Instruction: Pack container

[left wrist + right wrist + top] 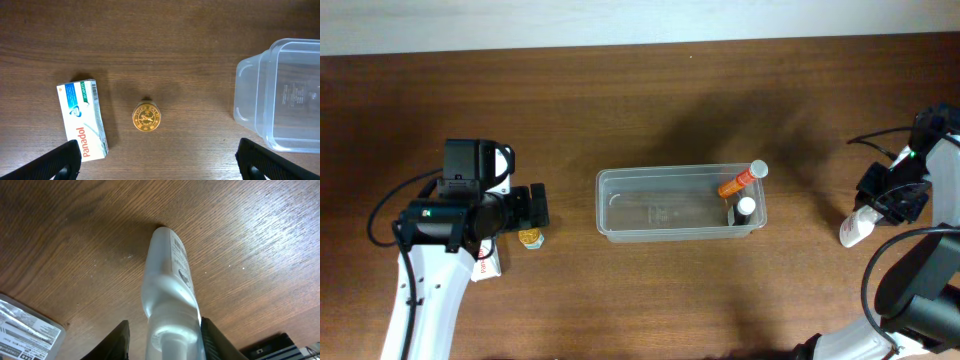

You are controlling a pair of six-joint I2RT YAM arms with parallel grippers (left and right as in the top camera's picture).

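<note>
The container point(606, 207) is a clear rectangular tub at the table's middle; its corner shows in the left wrist view point(248, 95). Inside at its right end lie an orange bottle with a white cap point(739, 183) and a small white-capped bottle point(746, 208). My left gripper point(541, 207) is open and empty point(160, 165), just short of a gold round tin point(146, 116), which also shows from overhead point(530, 238). My right gripper point(886, 206) is partly closed, its fingers point(162, 347) either side of a white bottle point(168, 275) lying on the table point(853, 230).
A white Panadol box point(82, 121) lies left of the tin, partly under the left arm from overhead point(486, 263). A printed clear pack point(25, 327) lies near the white bottle. Cables run near the table's right edge point(875, 142).
</note>
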